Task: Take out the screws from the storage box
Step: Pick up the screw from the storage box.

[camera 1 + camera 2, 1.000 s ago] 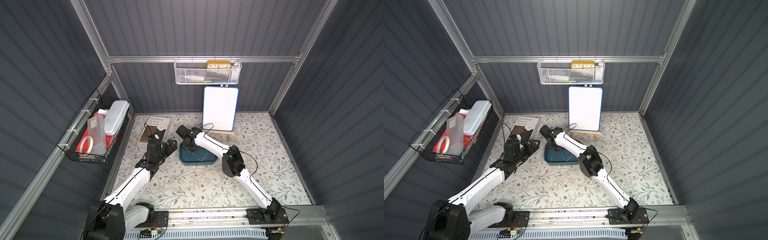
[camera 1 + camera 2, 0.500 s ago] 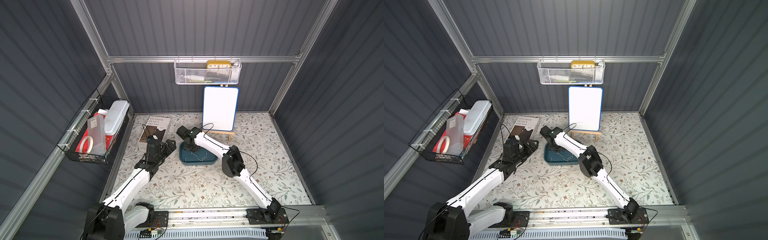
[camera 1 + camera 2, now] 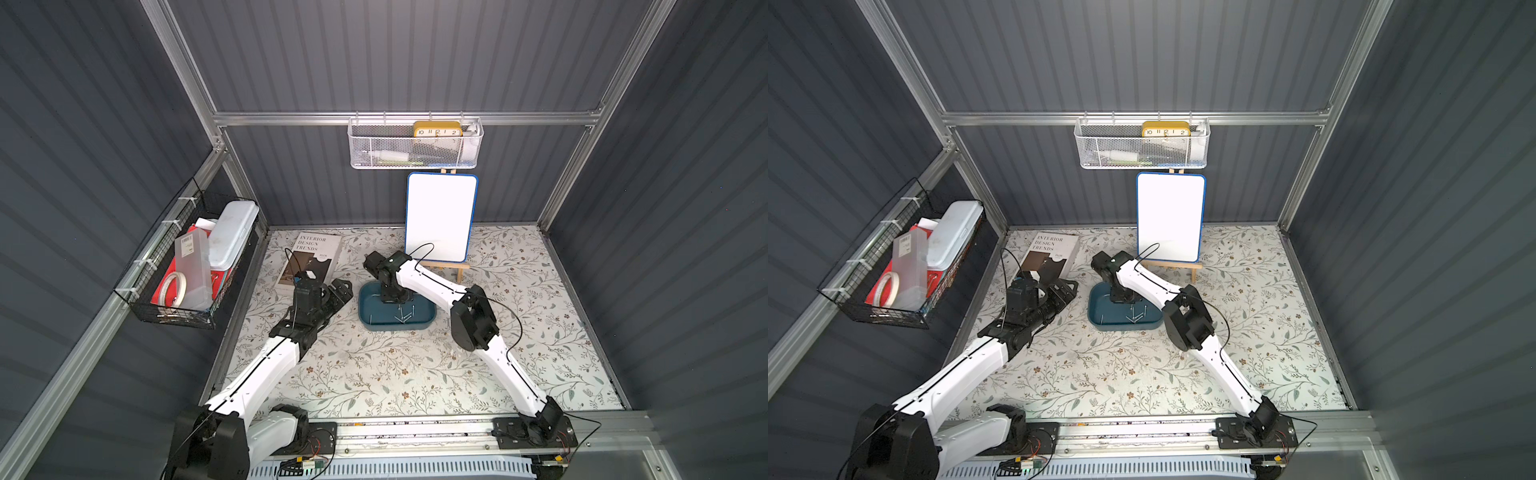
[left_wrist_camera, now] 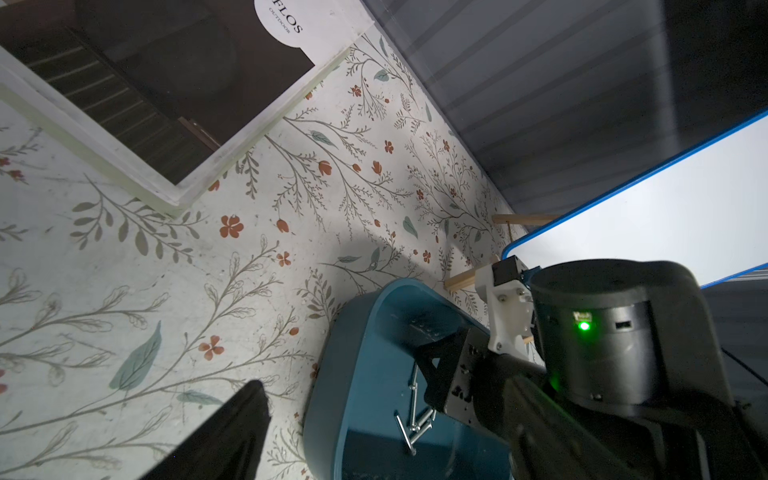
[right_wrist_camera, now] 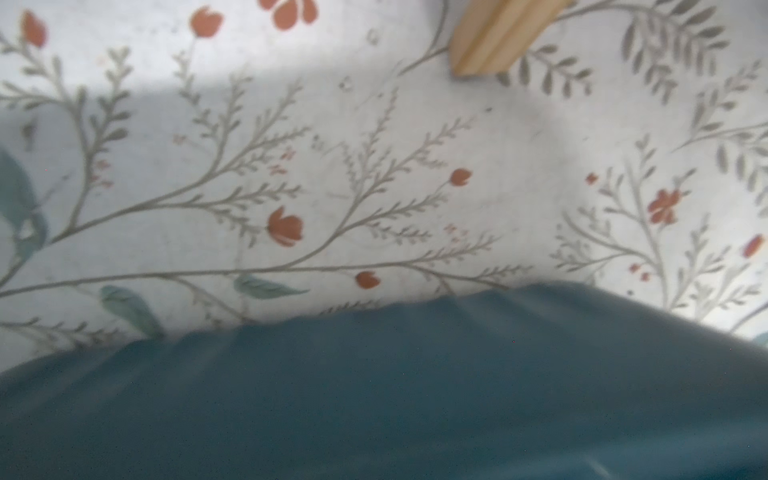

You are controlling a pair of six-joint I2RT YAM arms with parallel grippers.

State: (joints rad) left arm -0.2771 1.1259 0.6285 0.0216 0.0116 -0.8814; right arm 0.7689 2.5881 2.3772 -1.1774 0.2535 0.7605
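While the left pincer (image 3: 340, 291) hovers parted and empty just left of the storage box (image 3: 363, 306) on the tabletop (image 3: 374, 374), the screws (image 3: 404, 318) lie inside it; the right pincer (image 3: 393, 296) reaches into the box, closed, though any grip on a screw is hidden.

Floral worktop (image 3: 395, 374): blank whiteboard (image 3: 440, 216) upper centre, magazine (image 3: 311, 253) to its left, yellow clock (image 3: 437, 129) in white mesh basket (image 3: 374, 149) above.
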